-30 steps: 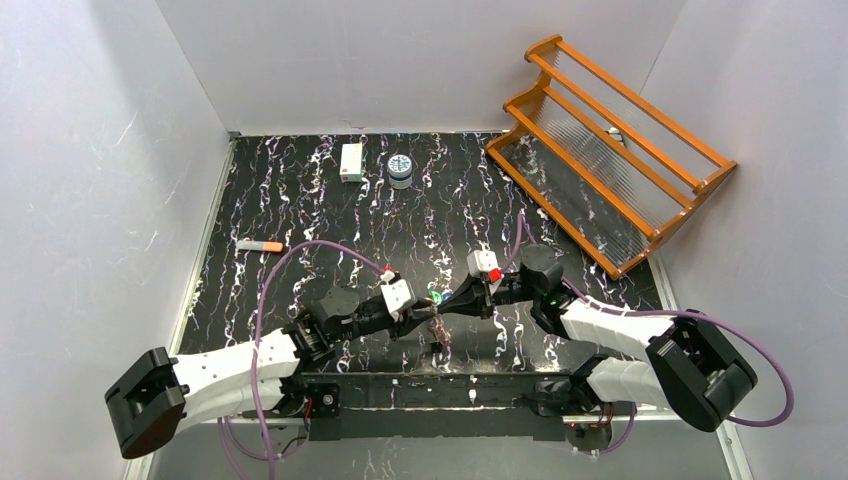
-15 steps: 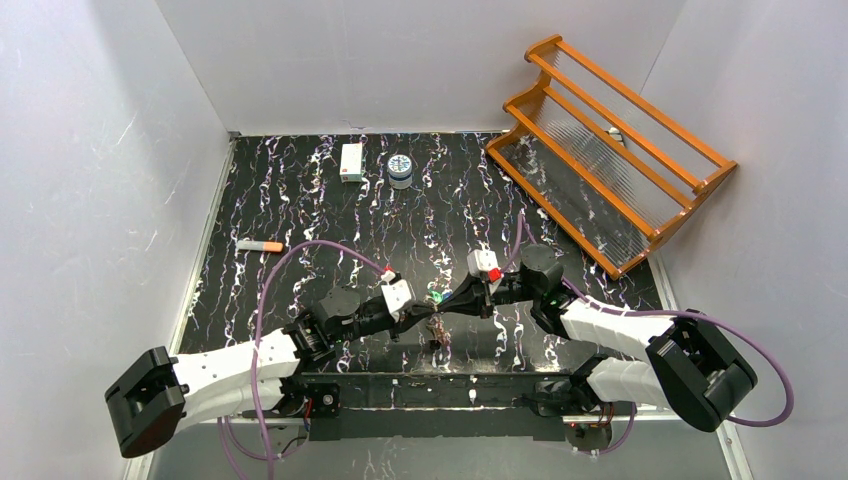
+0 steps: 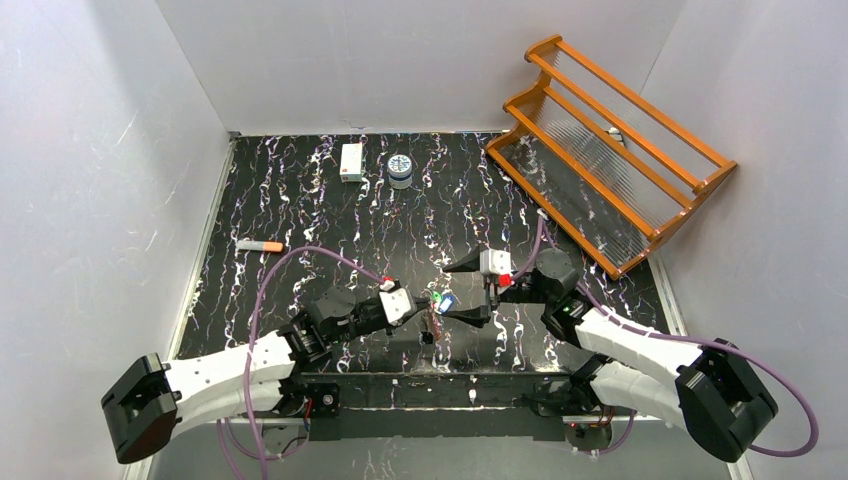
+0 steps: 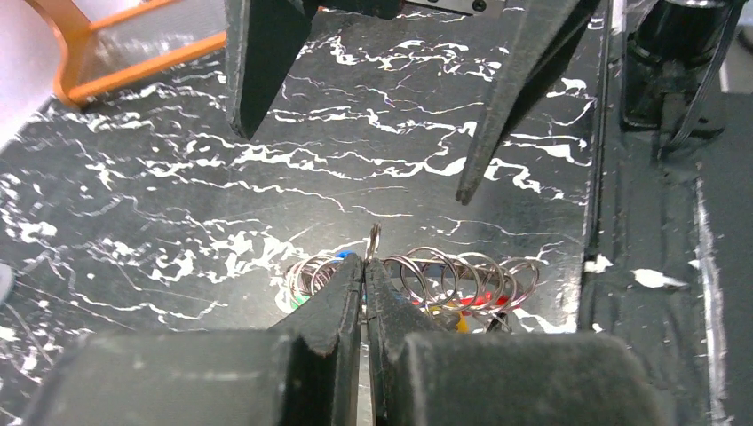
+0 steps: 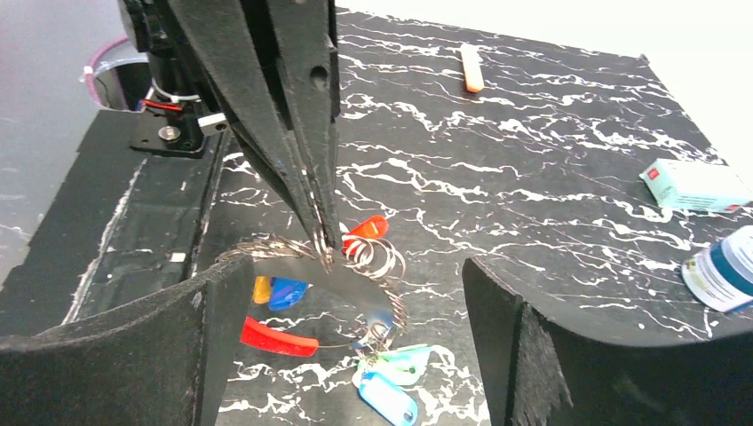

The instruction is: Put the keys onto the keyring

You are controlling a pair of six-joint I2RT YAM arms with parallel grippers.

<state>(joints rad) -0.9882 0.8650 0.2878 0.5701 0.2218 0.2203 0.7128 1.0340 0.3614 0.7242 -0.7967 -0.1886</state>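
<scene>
The keyring (image 5: pixel 266 246) is a thin silver loop strung with several small rings and keys capped red (image 5: pixel 275 338), blue (image 5: pixel 387 397), green and yellow. It hangs just above the black marbled table, pinched at its top (image 4: pixel 374 238) by my left gripper (image 4: pixel 366 262), whose jaws are shut on the wire. In the top view the bunch (image 3: pixel 438 325) dangles below my left gripper (image 3: pixel 427 317). My right gripper (image 5: pixel 355 266) stands wide open facing the bunch, one finger on each side and touching nothing. From above, the right gripper (image 3: pixel 456 292) sits just right of the ring.
An orange dish rack (image 3: pixel 610 150) leans at the back right. A white box (image 3: pixel 351 161) and a small round tin (image 3: pixel 401 170) stand at the back centre. An orange marker (image 3: pixel 262 245) lies at the left. The arms' black base plate (image 3: pixel 440 390) runs along the near edge.
My right gripper has let go of the bunch, opened wide and risen a little. My left gripper has closed on the ring and now holds it alone.
</scene>
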